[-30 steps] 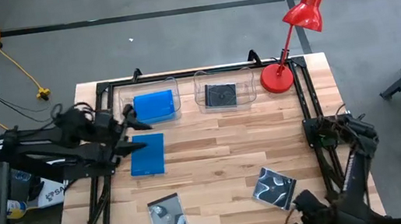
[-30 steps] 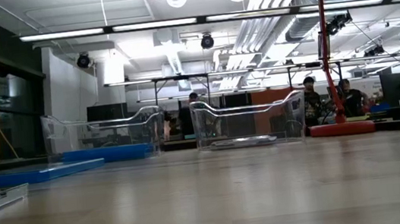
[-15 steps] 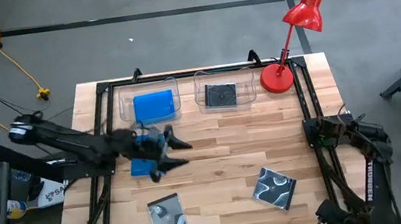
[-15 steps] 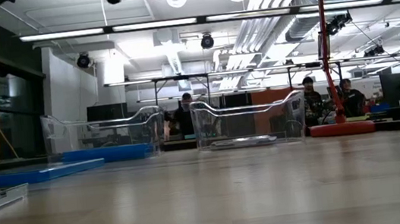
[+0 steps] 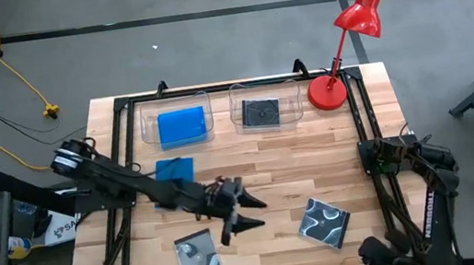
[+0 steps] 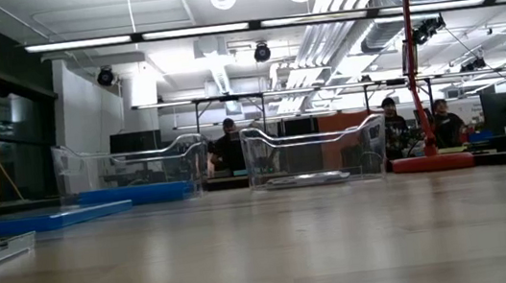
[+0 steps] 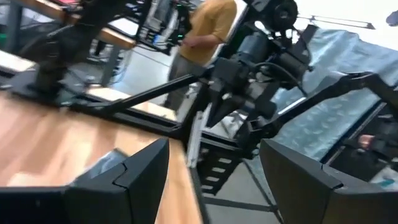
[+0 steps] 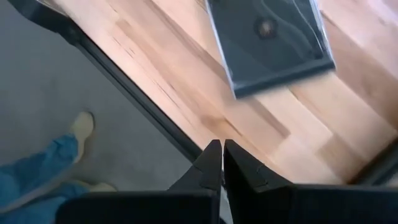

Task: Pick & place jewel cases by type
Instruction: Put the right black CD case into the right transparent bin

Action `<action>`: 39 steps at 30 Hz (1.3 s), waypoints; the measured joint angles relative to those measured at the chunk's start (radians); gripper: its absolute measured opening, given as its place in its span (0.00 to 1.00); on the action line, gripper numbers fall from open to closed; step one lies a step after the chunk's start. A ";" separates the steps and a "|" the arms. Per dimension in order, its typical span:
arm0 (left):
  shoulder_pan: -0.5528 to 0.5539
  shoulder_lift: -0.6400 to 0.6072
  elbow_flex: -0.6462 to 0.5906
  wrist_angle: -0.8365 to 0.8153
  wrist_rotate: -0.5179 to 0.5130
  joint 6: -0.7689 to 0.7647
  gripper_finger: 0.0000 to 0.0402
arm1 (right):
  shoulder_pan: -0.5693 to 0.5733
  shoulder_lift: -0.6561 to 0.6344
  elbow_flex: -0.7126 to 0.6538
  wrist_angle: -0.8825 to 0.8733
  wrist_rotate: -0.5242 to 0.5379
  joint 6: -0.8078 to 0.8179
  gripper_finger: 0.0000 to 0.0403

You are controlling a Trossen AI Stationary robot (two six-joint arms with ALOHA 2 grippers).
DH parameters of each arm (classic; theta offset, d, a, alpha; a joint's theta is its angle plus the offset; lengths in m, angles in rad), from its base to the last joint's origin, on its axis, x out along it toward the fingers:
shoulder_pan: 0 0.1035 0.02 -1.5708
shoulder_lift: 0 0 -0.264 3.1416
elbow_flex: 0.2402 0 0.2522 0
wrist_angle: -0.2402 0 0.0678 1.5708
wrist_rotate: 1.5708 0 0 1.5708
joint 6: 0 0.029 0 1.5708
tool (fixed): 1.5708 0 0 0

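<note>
**A:** Jewel cases first: where does each one lie?

**B:** One blue case (image 5: 182,124) sits in the left clear tub (image 5: 176,122), one black case (image 5: 261,112) in the right clear tub (image 5: 265,110). On the tabletop (image 5: 315,159), a second blue case (image 5: 173,169) lies behind the left tool (image 5: 242,218), beside its arm. A swirl-covered case (image 5: 198,256) lies just beside that tool, on the near side. Another swirl-covered case (image 5: 325,222) lies farther off, between the two tools.

**A:** And the tools?

**B:** The left tool hangs over the middle of the tabletop, fingers (image 7: 134,177) spread, nothing between them. The right tool (image 8: 221,155) is moving at the near right corner, fingers pressed together, empty; a dark case shows just ahead of it.

**A:** So which step is this?

**B:** A reach for the next case, I'd judge, with one of each kind already sorted. Which swirl case is the target I cannot tell.

**A:** What does the next move need?

**B:** Lowering the spread fingers astride a thin edge. These cases lie flat, so the pinch must catch the rim cleanly, then carry it to the tub with the black case.
</note>
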 joint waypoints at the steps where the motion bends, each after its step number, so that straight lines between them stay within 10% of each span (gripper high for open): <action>1: 0.000 0.014 0.021 -0.004 0.011 0.000 0.62 | 0.000 0.000 0.000 0.000 0.017 -0.010 0.00; 39: -0.051 0.034 0.081 0.015 -0.032 0.056 0.62 | 0.148 -0.258 0.000 0.125 0.368 -0.283 0.00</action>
